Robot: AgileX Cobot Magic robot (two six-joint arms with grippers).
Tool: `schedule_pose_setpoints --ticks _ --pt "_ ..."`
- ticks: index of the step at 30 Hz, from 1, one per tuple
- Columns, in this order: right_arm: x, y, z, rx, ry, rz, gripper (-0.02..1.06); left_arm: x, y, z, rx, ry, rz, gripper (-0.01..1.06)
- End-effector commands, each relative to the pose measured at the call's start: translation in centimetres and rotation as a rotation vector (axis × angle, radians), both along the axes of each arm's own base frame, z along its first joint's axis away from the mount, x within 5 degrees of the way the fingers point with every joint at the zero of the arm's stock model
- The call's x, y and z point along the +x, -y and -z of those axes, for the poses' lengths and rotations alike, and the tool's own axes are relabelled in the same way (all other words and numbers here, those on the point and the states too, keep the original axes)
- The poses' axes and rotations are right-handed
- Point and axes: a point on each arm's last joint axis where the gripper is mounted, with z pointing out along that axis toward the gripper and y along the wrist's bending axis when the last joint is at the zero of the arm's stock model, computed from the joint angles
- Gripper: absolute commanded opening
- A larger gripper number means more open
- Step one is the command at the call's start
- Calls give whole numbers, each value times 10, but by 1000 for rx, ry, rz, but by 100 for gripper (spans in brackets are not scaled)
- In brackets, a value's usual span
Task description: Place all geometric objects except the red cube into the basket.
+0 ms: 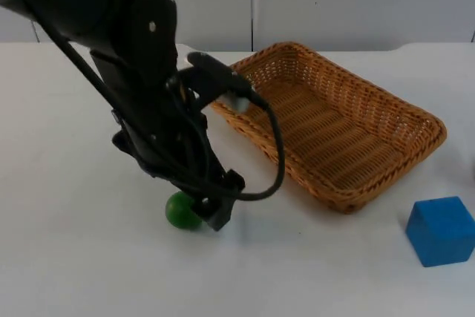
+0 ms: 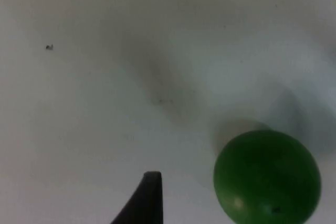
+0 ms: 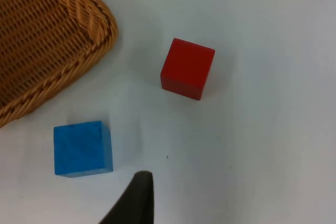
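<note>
The left end effector (image 1: 210, 213) sits low on the worktop (image 1: 67, 257) just beside the green ball (image 1: 180, 210); bare worktop lies between them and the basket (image 1: 349, 139). The blue cube (image 1: 441, 231) and red cube (image 3: 187, 68) stand apart near the basket's corner, open worktop around each

This looks like a robotics lab or test bench. A bare white counter (image 1: 67, 146) ends at a plain grey partition wall (image 1: 334, 1). On it lie only simple props: a wicker basket (image 1: 427, 139), a blue block (image 1: 441, 231), a red block (image 3: 187, 68), a green ball (image 1: 180, 211).
</note>
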Motion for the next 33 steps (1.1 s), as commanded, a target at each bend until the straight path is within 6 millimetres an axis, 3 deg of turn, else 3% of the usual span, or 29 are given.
schedule_pose_setpoints --ticks 1,6,16,20,21,25,26,28,33 --pt "1 0 -3 4 22 3 105 2 3 6 8 6 9 105" --pt "2 0 -3 4 25 3 105 2 2 22 28 -14 13 105" --pt "2 0 -3 4 25 3 105 3 2 26 38 -15 23 102" --pt "2 0 -3 4 25 3 105 3 2 26 38 -15 23 74" --pt "2 0 -3 4 25 3 105 3 2 26 38 -15 23 74" --pt "2 0 -3 4 25 3 105 2 1 26 45 -25 23 33" --pt "2 0 -3 4 25 3 105 2 1 26 45 -25 23 33" --pt "2 0 -3 4 25 3 105 1 0 26 51 -33 22 4" --pt "2 1 -3 -3 25 2 105 -1 -1 20 55 -47 -7 0"
